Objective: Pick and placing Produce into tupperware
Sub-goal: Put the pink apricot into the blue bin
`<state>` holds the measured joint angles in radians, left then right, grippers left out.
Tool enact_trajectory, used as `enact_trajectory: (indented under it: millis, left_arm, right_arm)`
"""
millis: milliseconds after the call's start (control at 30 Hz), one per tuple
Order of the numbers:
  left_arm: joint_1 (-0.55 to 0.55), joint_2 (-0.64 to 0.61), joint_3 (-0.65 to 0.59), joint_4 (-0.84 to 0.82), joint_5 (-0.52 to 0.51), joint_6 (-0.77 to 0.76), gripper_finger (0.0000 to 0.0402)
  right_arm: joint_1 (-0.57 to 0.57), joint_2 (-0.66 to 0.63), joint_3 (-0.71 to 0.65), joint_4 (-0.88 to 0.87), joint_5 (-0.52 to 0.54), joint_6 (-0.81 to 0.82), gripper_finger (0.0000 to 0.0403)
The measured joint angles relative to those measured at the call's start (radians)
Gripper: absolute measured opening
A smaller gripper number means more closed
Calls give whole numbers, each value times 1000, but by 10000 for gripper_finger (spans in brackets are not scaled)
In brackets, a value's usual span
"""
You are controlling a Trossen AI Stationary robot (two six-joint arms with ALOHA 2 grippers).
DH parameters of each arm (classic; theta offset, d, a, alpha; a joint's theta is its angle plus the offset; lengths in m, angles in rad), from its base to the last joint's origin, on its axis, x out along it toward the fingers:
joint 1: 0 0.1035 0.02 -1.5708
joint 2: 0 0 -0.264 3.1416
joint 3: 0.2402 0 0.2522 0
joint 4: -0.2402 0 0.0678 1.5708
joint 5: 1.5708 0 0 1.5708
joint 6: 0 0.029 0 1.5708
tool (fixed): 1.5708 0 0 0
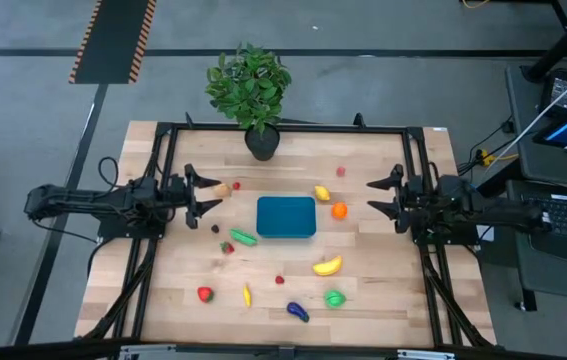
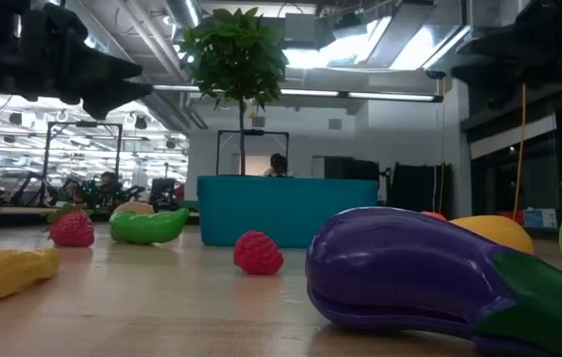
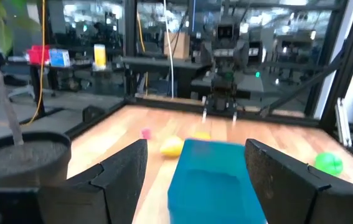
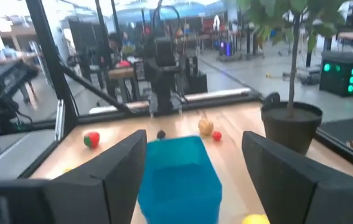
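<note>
Tupperware sits mid-bench, empty — produce scattered around it. Left hand and right hand both hover released, holding nothing. Best start: nearest piece — orange for right, move over it and tilt down.

The robot comprises two dark, slender, jointed arms with black cabling along their links. The left tool and right tool each carry two matte black, wedge-shaped fingers with flat, angular faces.
</note>
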<state>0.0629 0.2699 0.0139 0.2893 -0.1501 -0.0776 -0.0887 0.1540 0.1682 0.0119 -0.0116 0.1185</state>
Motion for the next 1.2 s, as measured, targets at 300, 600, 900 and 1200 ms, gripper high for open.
enact_trajectory:
  millis: [300, 600, 900, 1200]
  left_arm:
    - [0, 237, 142, -39, -1, 1, 261]
    - [0, 505, 308, -152, -3, 9, 261]
    - [0, 667, 500, -429, -51, 9, 261]
    - [0, 713, 566, -503, -182, -5, 261]
  right_arm:
    - [-15, 251, 130, -74, 18, -22, 265]
    - [-74, 461, 299, -289, 75, -67, 265]
    - [-136, 621, 419, -474, 81, -65, 265]
    - [-183, 750, 493, -580, 97, 64, 265]
